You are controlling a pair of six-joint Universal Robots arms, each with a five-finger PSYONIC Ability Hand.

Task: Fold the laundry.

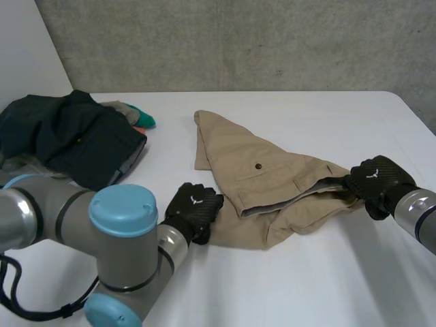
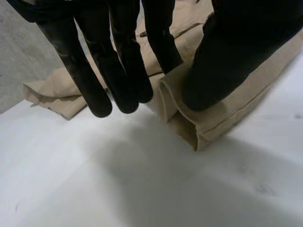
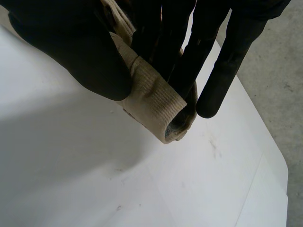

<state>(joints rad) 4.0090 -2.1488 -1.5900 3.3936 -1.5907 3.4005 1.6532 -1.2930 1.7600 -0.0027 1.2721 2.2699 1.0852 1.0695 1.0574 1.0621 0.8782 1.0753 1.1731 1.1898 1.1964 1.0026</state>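
Across the frame's middle, on the white surface (image 1: 306, 286), the khaki garment (image 1: 266, 170) lies with its long axis left to right. The left robot hand (image 1: 194, 208) pinches its lower-left hem, and the right robot hand (image 1: 373, 178) pinches its right end.

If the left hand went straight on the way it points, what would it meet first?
The tan trousers: the left hand pinches their near folded edge, so it would likely just push further into them.
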